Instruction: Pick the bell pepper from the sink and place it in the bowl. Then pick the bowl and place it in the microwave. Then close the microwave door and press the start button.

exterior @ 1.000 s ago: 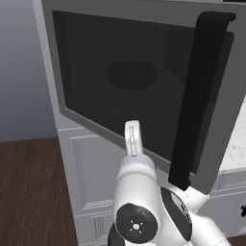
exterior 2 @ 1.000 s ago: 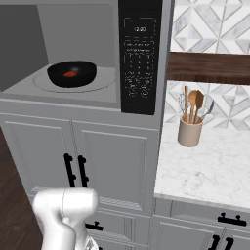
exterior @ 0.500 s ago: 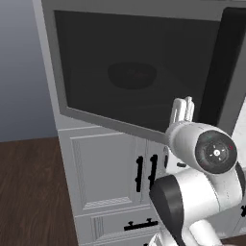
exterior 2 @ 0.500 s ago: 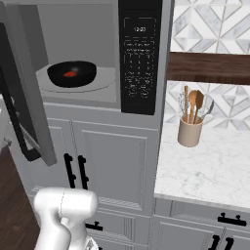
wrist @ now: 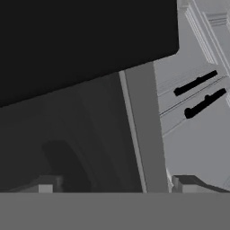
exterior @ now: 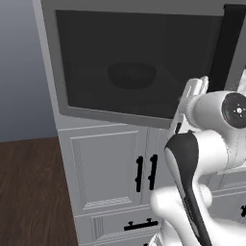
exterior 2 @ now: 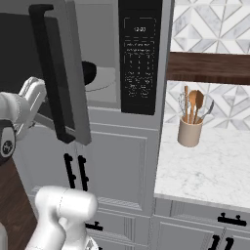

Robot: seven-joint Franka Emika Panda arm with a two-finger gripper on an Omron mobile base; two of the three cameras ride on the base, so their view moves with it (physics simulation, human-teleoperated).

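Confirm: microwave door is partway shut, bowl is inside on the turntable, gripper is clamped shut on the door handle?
Not quite. The gripper is open, not clamped on the handle. The hand view shows its fingertips spread wide apart against the door. The rest holds: the door is partway shut, and the right base view shows the bowl inside the microwave on the turntable.

The arm is raised and bent — its gripper (exterior: 192, 93) apparently spread wide, holding nothing — wrist tilted upward.
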